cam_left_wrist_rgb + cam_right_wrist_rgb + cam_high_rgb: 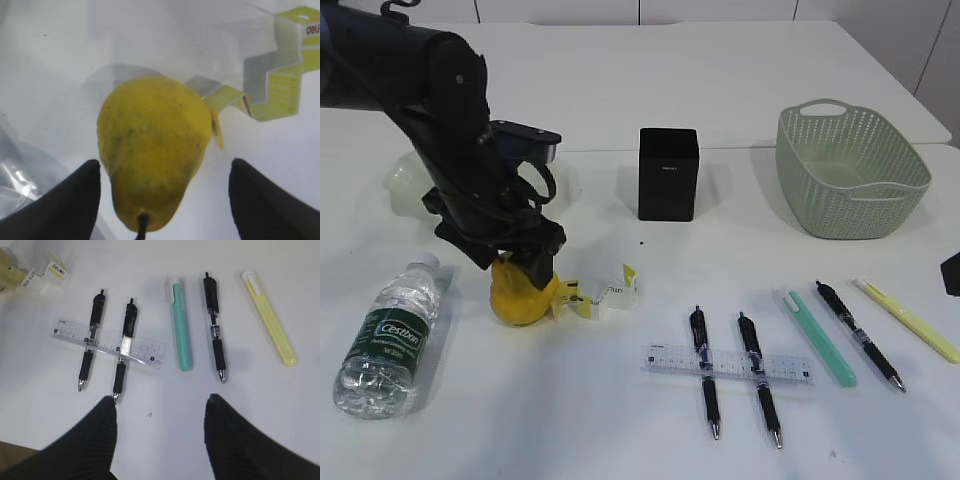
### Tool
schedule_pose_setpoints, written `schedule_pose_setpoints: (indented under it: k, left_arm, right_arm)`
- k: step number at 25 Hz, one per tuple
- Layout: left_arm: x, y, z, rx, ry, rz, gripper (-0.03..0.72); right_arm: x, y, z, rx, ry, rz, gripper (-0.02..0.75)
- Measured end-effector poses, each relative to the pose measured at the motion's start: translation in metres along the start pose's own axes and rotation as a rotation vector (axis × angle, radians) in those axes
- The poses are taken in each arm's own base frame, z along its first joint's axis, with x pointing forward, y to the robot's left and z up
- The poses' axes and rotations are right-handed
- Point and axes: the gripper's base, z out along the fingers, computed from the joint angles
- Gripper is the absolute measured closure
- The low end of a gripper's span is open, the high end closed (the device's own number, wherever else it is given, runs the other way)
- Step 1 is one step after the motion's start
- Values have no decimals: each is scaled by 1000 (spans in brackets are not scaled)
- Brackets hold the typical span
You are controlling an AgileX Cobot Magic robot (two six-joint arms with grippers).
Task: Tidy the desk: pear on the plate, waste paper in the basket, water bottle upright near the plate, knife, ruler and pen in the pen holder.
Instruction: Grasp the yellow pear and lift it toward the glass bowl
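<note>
Pear [152,155], yellow, stem toward the wrist camera, lying on the white counter [620,420] between the two dark fingers [60,205] of the left claw [162,200]; the jaws stand wide, with a gap on each side of the fruit, so nothing is gripped. Just beyond the pear, away from the claw, lies a folded strip of waste paper [272,87]. Water bottle [385,340], on its side, lies near the left claw's outer side. Right claw [160,435], jaws parted and empty, hovers above the counter; ahead of it lie a clear ruler [107,342] across two black pens [125,350], a green knife [180,322], a third black pen and a yellow knife.
</note>
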Motion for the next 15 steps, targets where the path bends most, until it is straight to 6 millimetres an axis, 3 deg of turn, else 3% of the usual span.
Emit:
schedule_pose_setpoints:
  k: [8, 15]
  left_arm:
    - [1, -1, 10, 16, 24, -15, 190]
    - [0, -1, 10, 18, 21, -16, 321]
  right_arm:
    - [0, 0, 0, 0, 0, 0, 321]
    - [0, 0, 0, 0, 0, 0, 322]
